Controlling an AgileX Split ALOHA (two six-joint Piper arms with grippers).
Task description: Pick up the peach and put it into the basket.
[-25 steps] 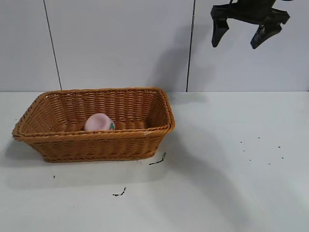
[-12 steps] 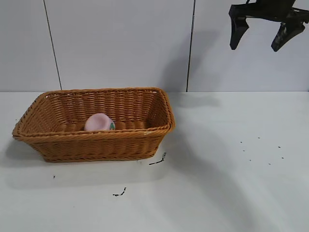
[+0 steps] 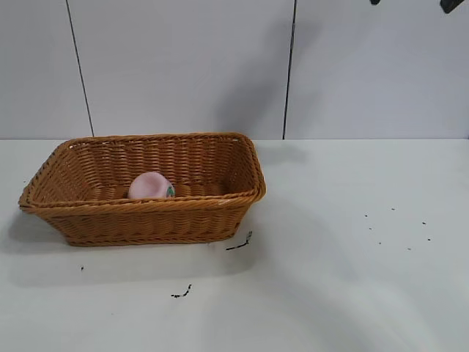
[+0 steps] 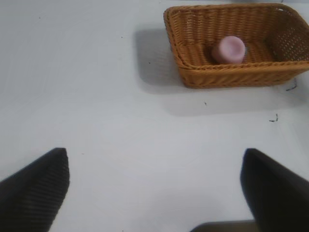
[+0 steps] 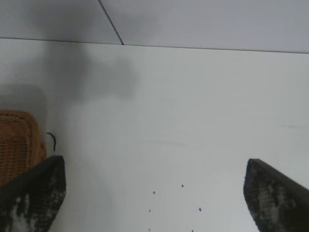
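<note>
The pale-pink peach [image 3: 150, 185] lies inside the orange-brown wicker basket [image 3: 146, 218] at the table's left; both also show in the left wrist view, the peach [image 4: 230, 49] in the basket [image 4: 227, 77]. My right gripper [image 5: 153, 193] is open and empty, high above the table's right side; in the exterior view only its fingertips [image 3: 452, 5] show at the top edge. A corner of the basket [image 5: 17, 140] shows in the right wrist view. My left gripper [image 4: 154, 191] is open and empty, well away from the basket, and is out of the exterior view.
Small dark specks [image 3: 396, 227] lie on the white table at the right. Dark scraps [image 3: 239, 243] lie by the basket's front right corner and in front of it [image 3: 182, 293]. A grey panelled wall stands behind the table.
My right gripper has risen up and to the right, almost out of the exterior view. The peach and basket have not moved.
</note>
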